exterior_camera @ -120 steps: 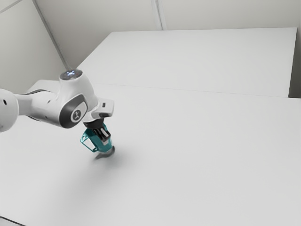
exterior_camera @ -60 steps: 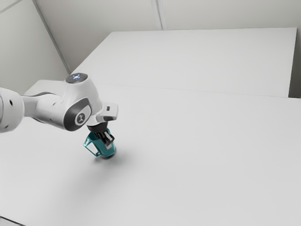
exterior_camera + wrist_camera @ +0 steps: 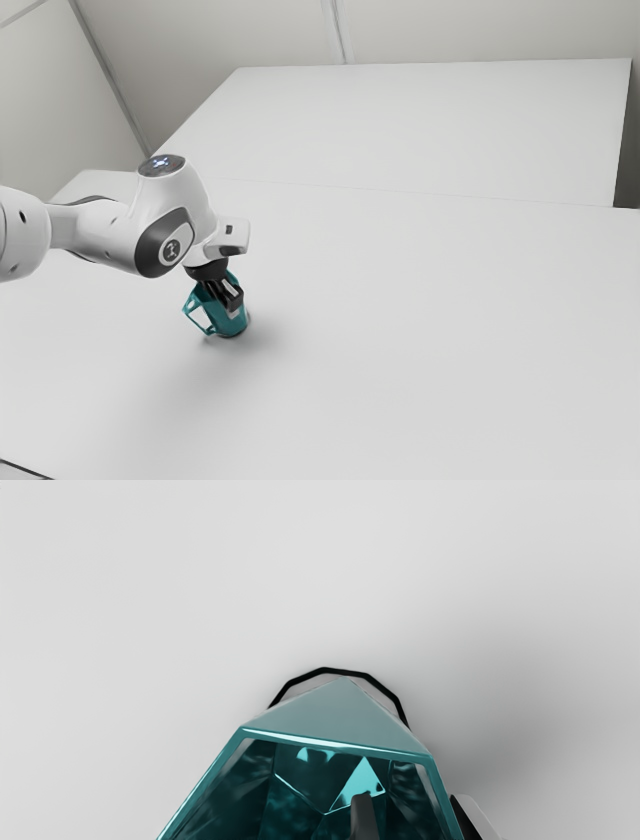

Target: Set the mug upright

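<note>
Mug [image 3: 232, 323] is on the table [image 3: 450, 330], about 8 o'clock from the center of the exterior view. Teal, faceted, base down, mouth up. Reads upright or close to it; can't call the last bit of tilt from this angle. Handle [image 3: 193, 310] points to roughly 9 o'clock there. Arm [image 3: 105, 235] comes in from 9 o'clock, hand over the mug, gripper [image 3: 227, 297] angled down at its mouth. Gripper is spread, not pinching: wrist view has one finger [image 3: 366, 820] inside the mouth, other finger [image 3: 482, 822] just outside the wall, wall between them. Inner finger stands off the inside face; can't tell whether the outer one touches. Same view has the black edge of the base [image 3: 330, 670] past the rim [image 3: 330, 742]. Soft shadow [image 3: 195, 385] on the tabletop, at about 7 o'clock from the mug in the exterior view.
</note>
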`<act>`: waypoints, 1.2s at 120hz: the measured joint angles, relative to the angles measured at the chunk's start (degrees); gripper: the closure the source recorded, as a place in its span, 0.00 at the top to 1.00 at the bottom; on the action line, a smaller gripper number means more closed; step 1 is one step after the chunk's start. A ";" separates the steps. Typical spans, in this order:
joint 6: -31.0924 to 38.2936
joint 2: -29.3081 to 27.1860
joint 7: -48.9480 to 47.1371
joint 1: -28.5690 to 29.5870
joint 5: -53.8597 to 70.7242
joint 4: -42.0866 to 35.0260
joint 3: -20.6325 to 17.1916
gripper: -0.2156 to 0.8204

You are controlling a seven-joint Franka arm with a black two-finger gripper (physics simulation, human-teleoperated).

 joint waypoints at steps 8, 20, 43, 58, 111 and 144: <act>-0.10 -0.05 0.08 -0.01 -0.01 0.01 0.00 0.30; -0.23 -0.17 0.19 -0.07 -0.02 0.02 0.00 0.36; -0.50 -0.64 0.35 -0.09 -0.02 0.10 0.00 0.46; -0.68 -1.22 0.45 0.01 -0.03 0.37 0.00 0.50; -6.70 -5.59 -0.35 0.04 -0.81 5.88 -0.17 0.55; -19.07 4.14 -2.65 -3.87 -1.37 31.45 2.59 0.72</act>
